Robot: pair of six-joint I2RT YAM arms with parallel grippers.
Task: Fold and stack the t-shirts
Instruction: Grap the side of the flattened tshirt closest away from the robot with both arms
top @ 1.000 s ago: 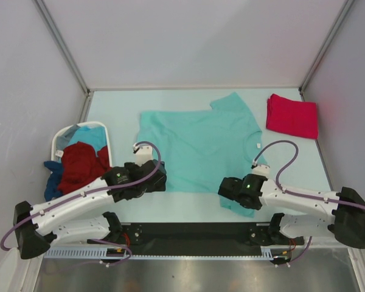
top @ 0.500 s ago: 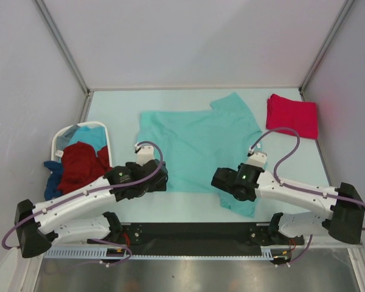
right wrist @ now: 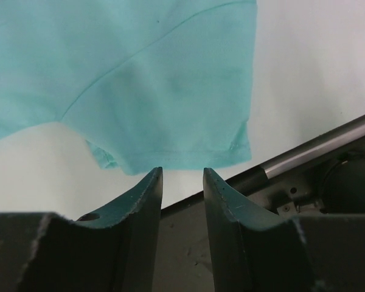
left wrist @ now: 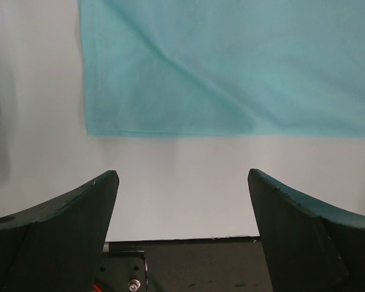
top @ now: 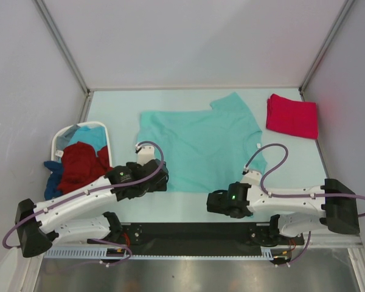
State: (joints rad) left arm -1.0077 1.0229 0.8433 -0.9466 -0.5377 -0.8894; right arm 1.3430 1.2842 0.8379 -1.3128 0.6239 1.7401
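A light teal t-shirt [top: 201, 143] lies spread flat in the middle of the table. A bright pinkish-red t-shirt [top: 292, 115] lies folded at the back right. My left gripper [top: 159, 180] hovers at the teal shirt's near left hem corner. In the left wrist view the left gripper [left wrist: 182, 182] is wide open and empty, with the hem [left wrist: 170, 128] just beyond it. My right gripper [top: 215, 204] is low near the front edge. In the right wrist view the right gripper [right wrist: 182, 173] is narrowly open and empty, just short of the teal sleeve [right wrist: 170, 109].
A white laundry basket [top: 56, 142] stands at the left with dark red [top: 79, 167], blue [top: 51, 182] and light blue [top: 90, 137] shirts spilling out. A black rail [top: 188, 232] runs along the near edge. Walls close in the table on three sides.
My right gripper has swung left and toward the near edge, off the teal sleeve. The left arm has barely moved.
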